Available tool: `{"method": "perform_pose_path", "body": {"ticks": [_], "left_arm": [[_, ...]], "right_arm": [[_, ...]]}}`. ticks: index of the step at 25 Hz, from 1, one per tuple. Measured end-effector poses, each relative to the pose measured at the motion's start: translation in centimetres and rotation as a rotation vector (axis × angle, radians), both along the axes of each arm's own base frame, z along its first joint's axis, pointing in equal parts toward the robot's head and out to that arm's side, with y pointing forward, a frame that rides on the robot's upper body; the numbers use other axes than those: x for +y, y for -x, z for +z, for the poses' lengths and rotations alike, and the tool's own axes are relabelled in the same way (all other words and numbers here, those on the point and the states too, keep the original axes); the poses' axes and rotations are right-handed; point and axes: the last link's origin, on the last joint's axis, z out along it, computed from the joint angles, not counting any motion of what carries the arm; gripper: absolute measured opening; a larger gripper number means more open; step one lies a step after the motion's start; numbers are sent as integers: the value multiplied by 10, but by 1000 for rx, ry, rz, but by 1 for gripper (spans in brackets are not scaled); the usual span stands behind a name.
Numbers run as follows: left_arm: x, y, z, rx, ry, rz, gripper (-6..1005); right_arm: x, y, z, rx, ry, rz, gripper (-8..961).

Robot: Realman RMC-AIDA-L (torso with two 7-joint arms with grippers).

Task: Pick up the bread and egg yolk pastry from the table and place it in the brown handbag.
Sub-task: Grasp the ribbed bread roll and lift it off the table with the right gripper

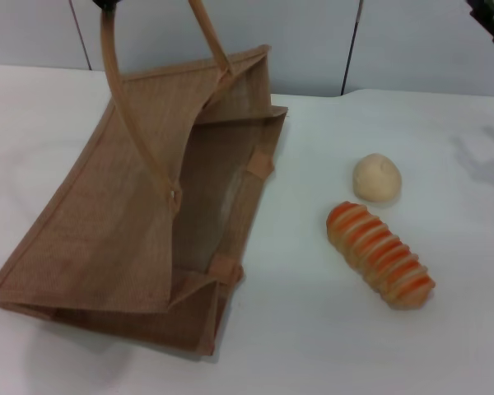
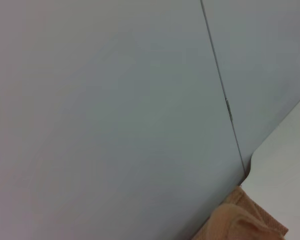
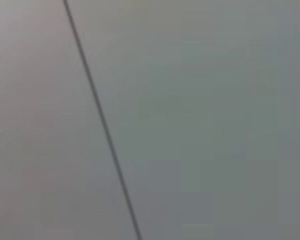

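The brown handbag (image 1: 140,214) lies on its side on the white table, with its mouth facing right. Its upper panel is lifted by a thin handle (image 1: 119,99) that rises taut to the picture's top edge. There a dark bit of my left gripper (image 1: 107,4) holds it. A corner of the handbag (image 2: 240,220) shows in the left wrist view. The egg yolk pastry (image 1: 377,177), a pale round ball, rests to the right of the bag. Just in front of it lies the bread (image 1: 380,253), a striped orange loaf. My right gripper (image 1: 492,18) hangs high at the far right, away from both foods.
A grey panelled wall (image 1: 313,41) runs behind the white table (image 1: 329,346). Bare tabletop surrounds the two foods, and a faint shadow falls on it at the far right. The right wrist view shows only wall.
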Motion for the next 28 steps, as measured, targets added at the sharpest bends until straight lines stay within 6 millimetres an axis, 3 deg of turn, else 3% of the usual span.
{"method": "perform_pose_path", "body": {"ticks": [8, 15, 20, 28], "left_arm": [[0, 1, 1, -3, -3, 3, 119], [0, 1, 1, -4, -3, 4, 119], [0, 1, 1, -5, -2, 5, 119], [1, 4, -1, -5, 2, 17, 119]], "right_arm": [[6, -1, -23, -181, -25, -92, 785], [9, -4, -17, -281, -24, -193, 785], [8, 2, -16, -345, -7, -230, 784], [5, 25, -38, -431, 76, -276, 784]]}}
